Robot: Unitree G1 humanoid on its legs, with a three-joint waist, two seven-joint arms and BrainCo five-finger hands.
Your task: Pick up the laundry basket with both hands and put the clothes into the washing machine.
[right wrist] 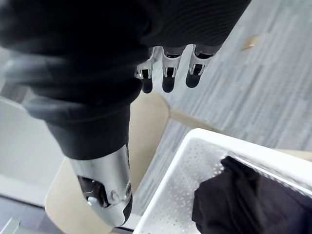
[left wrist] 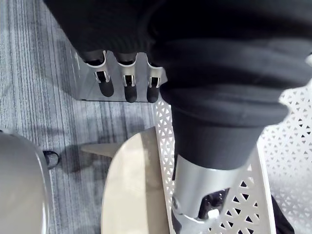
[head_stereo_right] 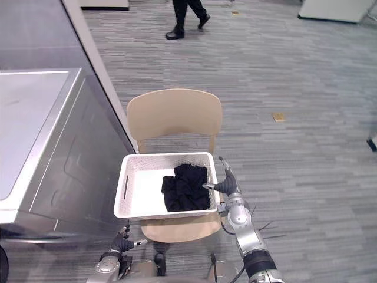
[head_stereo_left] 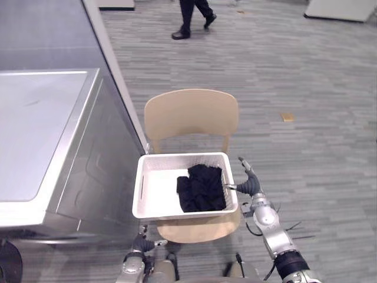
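A white mesh laundry basket (head_stereo_left: pixel 154 194) rests on the seat of a pale wooden chair (head_stereo_left: pixel 191 115). Black clothes (head_stereo_left: pixel 202 188) lie bunched in its right half. My right hand (head_stereo_left: pixel 250 186) is just outside the basket's right rim, open, its fingers (right wrist: pixel 168 73) straight and the thumb reaching toward the rim. My left hand (head_stereo_left: pixel 141 243) hangs low by the basket's front left corner, below the rim and apart from it, open with straight fingers (left wrist: pixel 127 83). The silver-grey washing machine (head_stereo_left: pixel 41 130) stands to the basket's left, with its flat top facing up.
A grey wall panel (head_stereo_left: pixel 106 35) runs behind the machine. A person's legs and dark shoes (head_stereo_left: pixel 191 17) walk across the striped grey floor at the far side. A small tan piece (head_stereo_left: pixel 287 117) lies on the floor to the right of the chair.
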